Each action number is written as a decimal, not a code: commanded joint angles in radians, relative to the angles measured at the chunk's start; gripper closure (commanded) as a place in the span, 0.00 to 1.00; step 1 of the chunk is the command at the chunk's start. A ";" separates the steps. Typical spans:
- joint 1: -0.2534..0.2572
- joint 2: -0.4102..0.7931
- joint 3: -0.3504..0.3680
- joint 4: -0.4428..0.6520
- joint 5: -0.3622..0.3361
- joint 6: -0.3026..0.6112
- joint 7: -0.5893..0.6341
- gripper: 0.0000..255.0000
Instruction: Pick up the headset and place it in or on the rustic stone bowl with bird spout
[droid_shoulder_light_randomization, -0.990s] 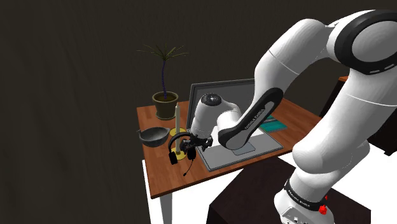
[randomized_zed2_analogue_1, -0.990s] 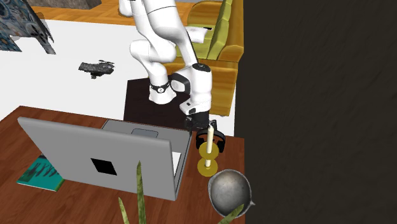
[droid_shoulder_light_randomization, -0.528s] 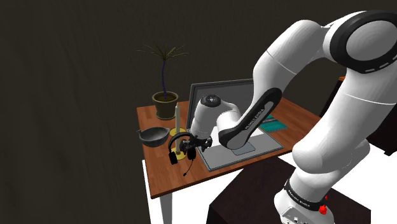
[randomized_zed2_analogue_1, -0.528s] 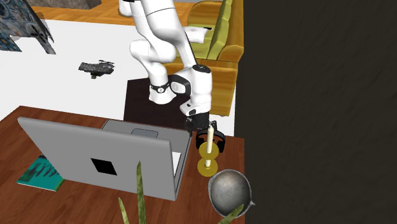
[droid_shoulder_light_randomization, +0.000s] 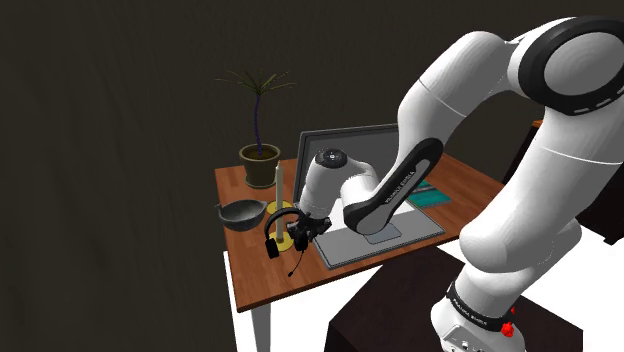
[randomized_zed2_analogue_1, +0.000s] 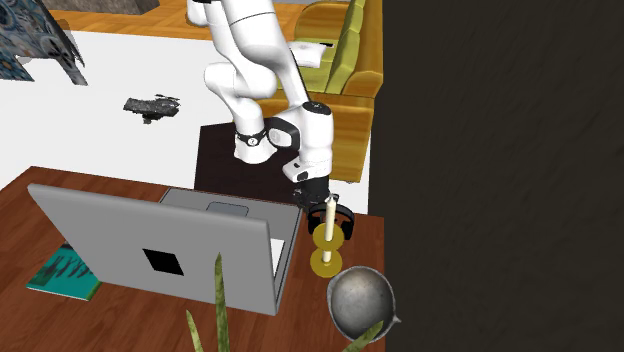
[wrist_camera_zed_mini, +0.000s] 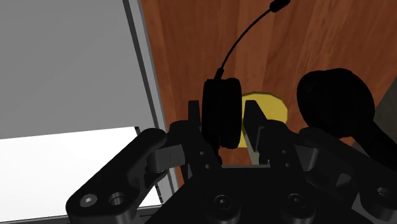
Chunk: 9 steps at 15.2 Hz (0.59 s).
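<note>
The black headset (droid_shoulder_light_randomization: 277, 238) lies on the wooden table (droid_shoulder_light_randomization: 280, 282) between the open laptop (droid_shoulder_light_randomization: 372, 205) and the yellow candle holder. My gripper (droid_shoulder_light_randomization: 301, 229) is down on it, shut on one ear cup. In the wrist view that ear cup (wrist_camera_zed_mini: 221, 113) is clasped between both fingers (wrist_camera_zed_mini: 256, 122), the other ear cup (wrist_camera_zed_mini: 333, 95) lies beside them, and the microphone boom reaches away across the wood. The grey stone bowl (droid_shoulder_light_randomization: 241, 213) sits just beyond the headset toward the shoulder view's left. The bowl (randomized_zed2_analogue_1: 361, 302) also sits in front of the candle holder in the second exterior view, with my gripper (randomized_zed2_analogue_1: 319, 202) over the headset (randomized_zed2_analogue_1: 338, 222).
A yellow candle holder (randomized_zed2_analogue_1: 326, 251) with a pale candle stands between headset and bowl. A potted plant (droid_shoulder_light_randomization: 260, 150) stands at the table's far corner. A teal book (droid_shoulder_light_randomization: 432, 196) lies beyond the laptop. The table edge is close in front of the headset.
The fingers stood open around the ear cup and have now shut on it. The arm and the headset have hardly moved.
</note>
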 joint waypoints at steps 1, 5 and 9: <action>0.000 0.000 0.000 0.000 0.000 0.000 0.000 1.00; 0.011 -0.070 0.019 -0.014 0.186 -0.017 -0.143 1.00; 0.074 -0.151 -0.013 -0.018 0.377 -0.061 -0.289 1.00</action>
